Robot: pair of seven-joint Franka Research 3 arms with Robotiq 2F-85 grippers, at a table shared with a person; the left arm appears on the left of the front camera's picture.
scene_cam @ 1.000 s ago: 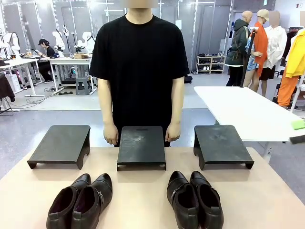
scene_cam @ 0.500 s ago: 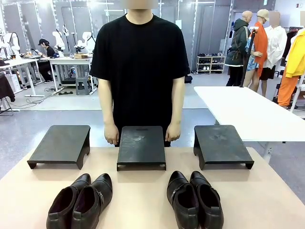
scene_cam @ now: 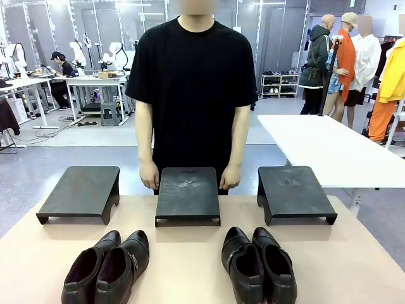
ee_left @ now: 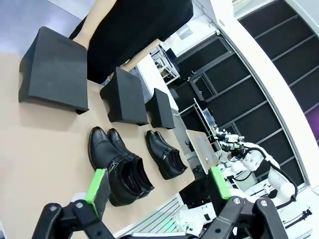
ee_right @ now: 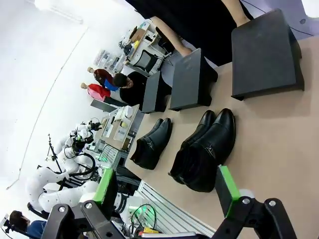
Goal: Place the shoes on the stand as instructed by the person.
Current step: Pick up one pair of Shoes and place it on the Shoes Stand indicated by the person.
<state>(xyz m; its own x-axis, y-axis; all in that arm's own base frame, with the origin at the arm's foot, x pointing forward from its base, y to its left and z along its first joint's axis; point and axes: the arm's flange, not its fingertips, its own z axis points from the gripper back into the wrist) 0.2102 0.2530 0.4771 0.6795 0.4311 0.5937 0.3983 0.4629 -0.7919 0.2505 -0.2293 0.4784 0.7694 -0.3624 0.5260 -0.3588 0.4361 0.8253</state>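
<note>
left pair (scene_cam: 107,266) and right pair (scene_cam: 258,265) of glossy black leather shoes lie on the near tan table (scene_cam: 190,266), toes toward the person (scene_cam: 193,82), with bare tabletop between them. three flat matte stands (scene_cam: 188,196) line the far edge. left gripper (ee_left: 158,183) and right gripper (ee_right: 167,186) gape wide, empty.

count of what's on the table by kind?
Shoes: 4 (left pair, right pair)
Stands: 3 (left stand, middle stand, right stand)
Total: 7
</note>
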